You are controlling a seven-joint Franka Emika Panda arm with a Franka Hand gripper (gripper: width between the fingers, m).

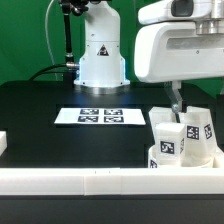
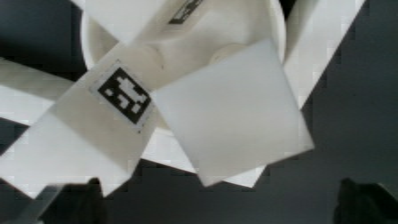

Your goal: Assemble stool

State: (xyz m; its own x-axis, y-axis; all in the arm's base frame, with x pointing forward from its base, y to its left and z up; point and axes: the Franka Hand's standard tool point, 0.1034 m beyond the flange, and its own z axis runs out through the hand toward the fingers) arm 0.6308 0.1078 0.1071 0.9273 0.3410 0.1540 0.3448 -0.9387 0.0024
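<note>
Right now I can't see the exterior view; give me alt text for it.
The gripper hangs just above the stool, whose tagged white legs stand up beside the border rail. The marker board lies flat on the black table.

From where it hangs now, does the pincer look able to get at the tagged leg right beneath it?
Probably yes: the pincer looks open above the tagged leg, with nothing between them, though neighbouring legs crowd close.

Bright, even overhead light washes out white surfaces in the exterior view; the dimmer wrist view is close, soft and blurred.
</note>
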